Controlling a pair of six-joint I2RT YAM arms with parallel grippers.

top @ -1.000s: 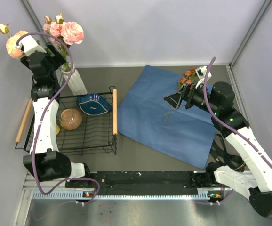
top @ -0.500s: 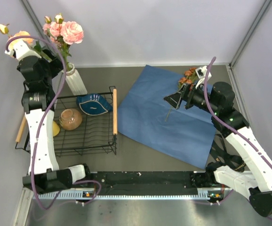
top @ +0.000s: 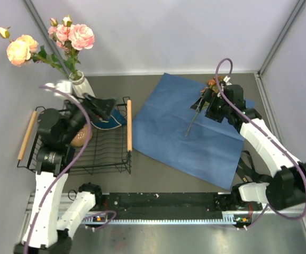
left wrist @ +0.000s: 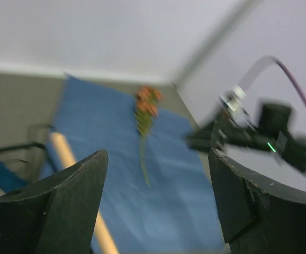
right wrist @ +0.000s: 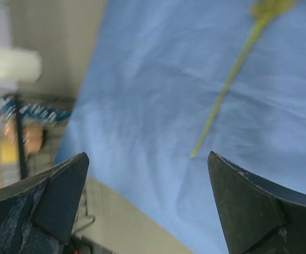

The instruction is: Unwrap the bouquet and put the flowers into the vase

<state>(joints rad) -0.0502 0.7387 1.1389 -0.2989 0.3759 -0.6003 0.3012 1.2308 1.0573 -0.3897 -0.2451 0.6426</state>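
Under R pincer [right wrist: 147, 159]: flower stem [right wrist: 232, 74]

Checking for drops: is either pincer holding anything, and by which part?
Nothing is held. The left pincer and right pincer are open and empty; the orange flower lies on the blue paper.

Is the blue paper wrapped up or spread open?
Spread open: the blue paper lies flat on the table, one rust-orange flower lying on it.
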